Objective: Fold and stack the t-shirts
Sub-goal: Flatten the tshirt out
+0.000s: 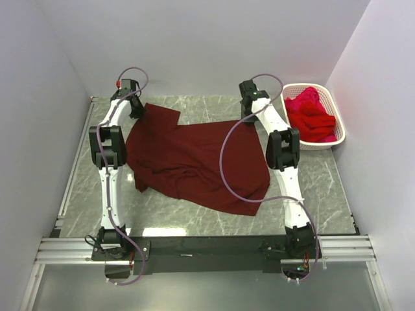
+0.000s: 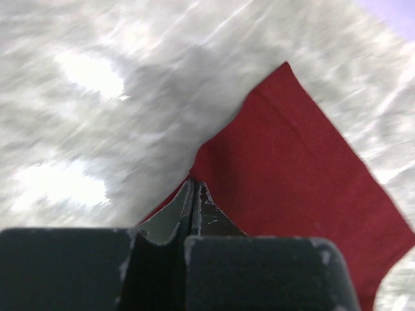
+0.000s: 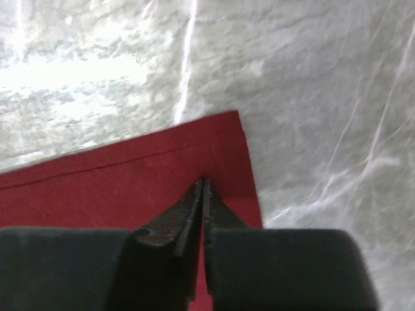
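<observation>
White slotted plastic basket (image 1: 318, 147) holding bunched crimson cloth t-shirts (image 1: 311, 116), left gripper (image 2: 194, 186) pinched closed on edge of dark maroon cloth t-shirt (image 1: 194, 162), right gripper (image 3: 204, 183) closed near its hemmed corner.

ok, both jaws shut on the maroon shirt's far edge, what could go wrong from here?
1. Left jaws pinch only the very edge of the maroon shirt; it may slip out on a pull.
2. The shirt's near-left part lies bunched, so a fold could trap creases.
3. The right arm's cable loops over the cloth and might drag it.
</observation>
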### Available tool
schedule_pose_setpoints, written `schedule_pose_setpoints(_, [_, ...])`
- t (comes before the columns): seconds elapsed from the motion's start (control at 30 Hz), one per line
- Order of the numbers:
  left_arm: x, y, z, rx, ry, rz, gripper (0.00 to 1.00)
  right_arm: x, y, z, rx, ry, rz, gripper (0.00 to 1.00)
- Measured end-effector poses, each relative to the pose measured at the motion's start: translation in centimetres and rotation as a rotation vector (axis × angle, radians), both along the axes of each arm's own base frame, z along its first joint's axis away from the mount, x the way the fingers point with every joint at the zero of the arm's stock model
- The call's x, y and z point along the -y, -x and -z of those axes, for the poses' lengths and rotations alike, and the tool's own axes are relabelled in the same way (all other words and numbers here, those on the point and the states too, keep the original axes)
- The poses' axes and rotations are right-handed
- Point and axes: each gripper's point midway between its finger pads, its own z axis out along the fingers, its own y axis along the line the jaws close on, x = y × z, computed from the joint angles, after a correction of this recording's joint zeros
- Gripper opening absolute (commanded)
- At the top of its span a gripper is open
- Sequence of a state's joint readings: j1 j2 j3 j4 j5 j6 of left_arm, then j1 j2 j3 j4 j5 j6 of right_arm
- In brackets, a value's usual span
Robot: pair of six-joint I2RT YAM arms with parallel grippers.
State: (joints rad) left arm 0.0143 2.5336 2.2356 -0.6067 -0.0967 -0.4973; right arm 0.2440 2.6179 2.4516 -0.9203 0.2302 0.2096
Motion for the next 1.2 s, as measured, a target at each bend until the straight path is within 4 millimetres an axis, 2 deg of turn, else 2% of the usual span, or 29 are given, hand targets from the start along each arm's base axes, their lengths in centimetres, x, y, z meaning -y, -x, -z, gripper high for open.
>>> schedule_pose_setpoints(0.1, [1.1, -1.5, -0.2, 0.052, 0.068, 0.006, 0.0, 0.8, -0.4, 0.2, -0.002, -0.061, 0.022, 0.08])
schedule_pose_setpoints(0.2, [2.4, -3.5, -0.5, 0.122, 0.175, 0.025, 0.01, 2.6, -0.9, 0.0, 0.02, -0.098, 0.064, 0.23])
schedule_pose_setpoints(0.23, [2.8, -4.1, -0.5, 0.147, 0.216, 0.028, 0.05, 3.3, -1.2, -0.1, 0.032, -0.104, 0.079, 0.33])
schedule_pose_setpoints(0.33, [3.4, -5.6, -1.2, 0.216, 0.319, 0.035, 0.42, 5.1, -2.1, -1.1, 0.081, -0.116, 0.114, 0.47])
schedule_pose_setpoints(0.37, [3.4, -5.9, -1.5, 0.237, 0.345, 0.036, 0.55, 5.4, -2.5, -1.8, 0.106, -0.123, 0.121, 0.48])
schedule_pose_setpoints(0.47, [3.1, -7.0, -3.2, 0.323, 0.404, 0.049, 0.67, 5.2, -2.7, -5.4, 0.187, -0.146, 0.119, 0.54])
schedule_pose_setpoints(0.53, [2.8, -6.7, -4.3, 0.349, 0.418, 0.051, 0.68, 4.4, -2.6, -9.3, 0.267, -0.163, 0.104, 0.55])
schedule_pose_setpoints(0.6, [2.4, -5.6, -6.1, 0.363, 0.417, 0.044, 0.64, 3.3, -2.2, -14.3, 0.361, -0.189, 0.088, 0.54])
schedule_pose_setpoints(0.63, [2.3, -4.7, -7.4, 0.368, 0.414, 0.039, 0.58, 2.9, -1.9, -16.4, 0.404, -0.203, 0.084, 0.53])
schedule_pose_setpoints(0.67, [1.9, -3.8, -9.4, 0.385, 0.401, 0.018, 0.44, 2.5, -1.3, -19.1, 0.452, -0.219, 0.084, 0.52])
schedule_pose_setpoints(0.7, [1.8, -2.4, -11.3, 0.389, 0.396, -0.013, 0.38, 2.1, -0.3, -21.4, 0.49, -0.233, 0.083, 0.51])
schedule_pose_setpoints(0.73, [1.7, -0.7, -13.4, 0.395, 0.386, -0.039, 0.28, 1.4, 1.2, -23.6, 0.53, -0.25, 0.079, 0.51])
schedule_pose_setpoints(0.77, [1.7, 1.0, -16.0, 0.411, 0.375, -0.067, 0.24, 1.2, 2.6, -24.8, 0.552, -0.256, 0.084, 0.5])
schedule_pose_setpoints(0.8, [1.7, 2.7, -17.9, 0.42, 0.356, -0.094, 0.24, 0.7, 4.7, -25.6, 0.569, -0.272, 0.084, 0.5])
schedule_pose_setpoints(0.87, [2.8, 7.1, -22.5, 0.474, 0.318, -0.131, 0.2, -0.5, 9.7, -25.4, 0.562, -0.291, 0.08, 0.49])
schedule_pose_setpoints(0.93, [5.2, 11.8, -25.1, 0.505, 0.295, -0.129, 0.21, -2.2, 14.3, -23.2, 0.507, -0.302, 0.057, 0.46])
schedule_pose_setpoints(1.0, [8.6, 16.9, -25.3, 0.491, 0.294, -0.081, 0.23, -4.3, 18.7, -20.1, 0.445, -0.316, 0.014, 0.43])
schedule_pose_setpoints(1.03, [10.2, 19.3, -24.5, 0.469, 0.295, -0.044, 0.24, -4.9, 20.9, -18.1, 0.403, -0.316, -0.001, 0.42])
schedule_pose_setpoints(1.1, [12.9, 23.5, -21.5, 0.388, 0.289, 0.027, 0.26, -5.0, 25.6, -13.8, 0.306, -0.299, -0.017, 0.4])
schedule_pose_setpoints(1.13, [13.7, 25.7, -19.1, 0.323, 0.274, 0.055, 0.27, -4.5, 27.7, -12.0, 0.262, -0.281, -0.013, 0.4])
schedule_pose_setpoints(1.2, [14.6, 28.7, -15.3, 0.214, 0.243, 0.092, 0.29, -3.9, 31.2, -9.9, 0.212, -0.265, -0.011, 0.4])
